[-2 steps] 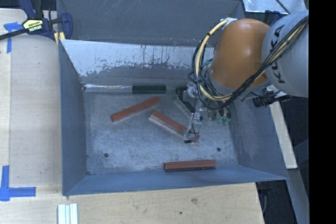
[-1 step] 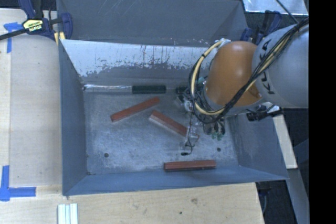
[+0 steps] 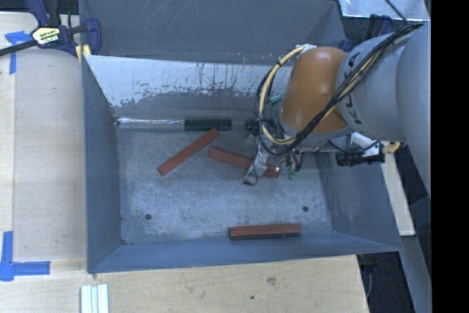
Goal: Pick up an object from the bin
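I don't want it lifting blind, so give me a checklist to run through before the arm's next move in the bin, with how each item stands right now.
1. Target under the tool: ok. It sits at the right end of the middle bar, a brown one mid-bin.
2. Grip on that bar: cannot tell; the wrist hides the contact.
3. Clearance from the slanted bar: cannot tell; its upper end lies close to the middle bar's left end.
4. Clearance from the front bar: ok, it lies apart by the front wall.
5. Clearance from the dark stick: ok, it lies along the back wall.
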You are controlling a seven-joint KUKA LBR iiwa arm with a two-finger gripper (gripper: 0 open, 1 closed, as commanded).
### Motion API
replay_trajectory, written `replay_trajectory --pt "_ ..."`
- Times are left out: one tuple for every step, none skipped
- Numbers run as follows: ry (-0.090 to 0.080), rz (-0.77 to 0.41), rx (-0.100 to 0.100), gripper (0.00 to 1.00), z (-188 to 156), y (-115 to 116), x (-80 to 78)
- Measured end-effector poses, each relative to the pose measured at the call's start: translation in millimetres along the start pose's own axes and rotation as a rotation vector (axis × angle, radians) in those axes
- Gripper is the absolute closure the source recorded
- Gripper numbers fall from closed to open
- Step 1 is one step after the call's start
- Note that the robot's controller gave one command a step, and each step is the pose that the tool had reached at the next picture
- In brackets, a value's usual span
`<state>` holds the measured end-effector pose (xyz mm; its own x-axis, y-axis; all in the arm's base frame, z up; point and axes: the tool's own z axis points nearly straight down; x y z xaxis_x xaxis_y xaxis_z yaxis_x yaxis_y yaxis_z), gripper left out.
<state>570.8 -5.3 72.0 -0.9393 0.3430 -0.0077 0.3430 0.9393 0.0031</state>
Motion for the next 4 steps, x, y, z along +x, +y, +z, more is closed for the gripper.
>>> replay_trajectory --pt "0.000 0.000 0.000 1.00 0 0 0.0" --pt "0.005 -0.017 0.002 1.00 -109 -1 -3.6" --pt "0.005 -0.017 0.002 1.00 -109 -1 -3.6" --pt "0.008 -0.003 0.003 1.00 -141 -4 -12.0"
